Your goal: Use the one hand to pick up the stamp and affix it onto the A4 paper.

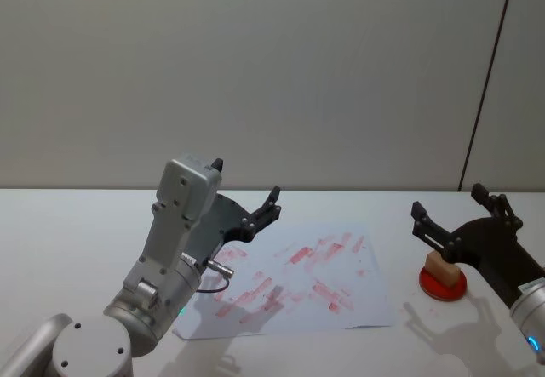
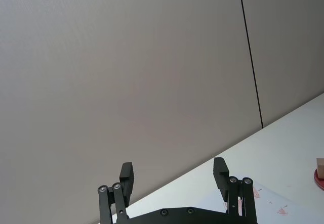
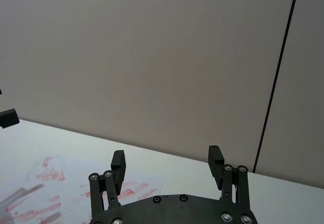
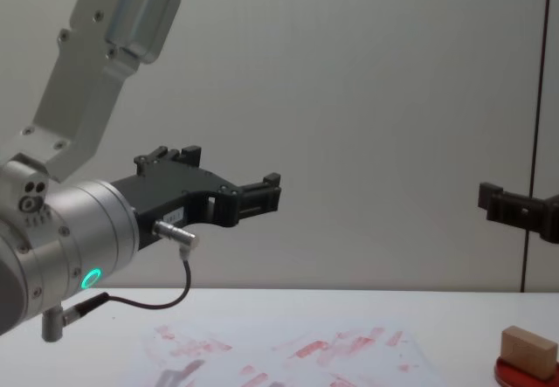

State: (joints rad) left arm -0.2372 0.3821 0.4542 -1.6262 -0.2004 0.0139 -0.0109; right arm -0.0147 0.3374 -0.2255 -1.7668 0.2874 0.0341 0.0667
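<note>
Overhead, the right end effector (image 1: 448, 199) hangs, fingers apart, above the stamp (image 1: 441, 266), which sits on the red ink pad (image 1: 443, 288) near the A4 paper (image 1: 328, 288). A skewed descent could tip the stamp.

Left wrist: the left end effector (image 2: 172, 164) is spread and idle.

Right wrist: no writing.

Chest: possibly a tiny label on the left end effector, unreadable.
</note>
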